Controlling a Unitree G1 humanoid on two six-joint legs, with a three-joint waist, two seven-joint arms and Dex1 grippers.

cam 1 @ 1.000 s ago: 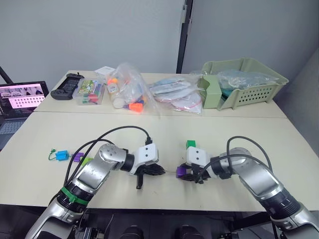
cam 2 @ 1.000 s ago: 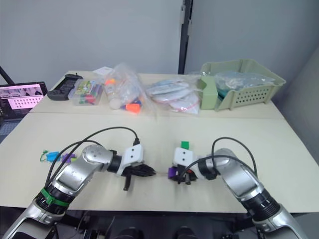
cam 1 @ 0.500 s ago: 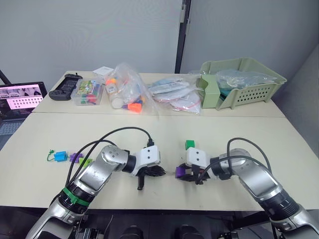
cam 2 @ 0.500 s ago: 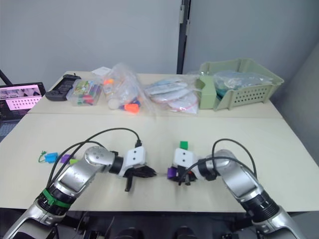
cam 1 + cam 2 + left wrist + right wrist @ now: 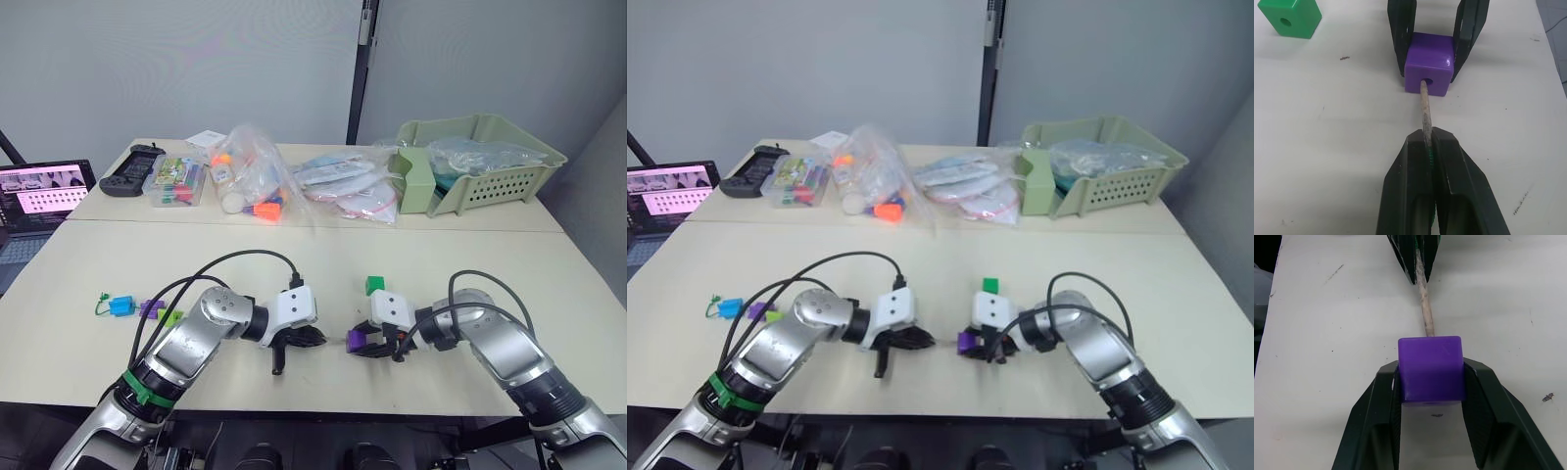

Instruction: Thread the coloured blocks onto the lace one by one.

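Purple plastic cube (image 5: 1429, 69), clamped between the right gripper's (image 5: 1431, 377) two black fingers, has the lace's stiff pale tip (image 5: 1424, 110) entering its hole. The left gripper (image 5: 1429, 147) pinches the thin green lace just behind that tip. Any sideways drift could jam or pull the tip out. A dark green cube (image 5: 1291, 17) sits clear beside the right fingers, obstructing nothing.

Pale green basket (image 5: 500, 166), clear plastic bags (image 5: 294, 181), black game controller (image 5: 130, 167), laptop (image 5: 34, 196), cream table (image 5: 323, 250)
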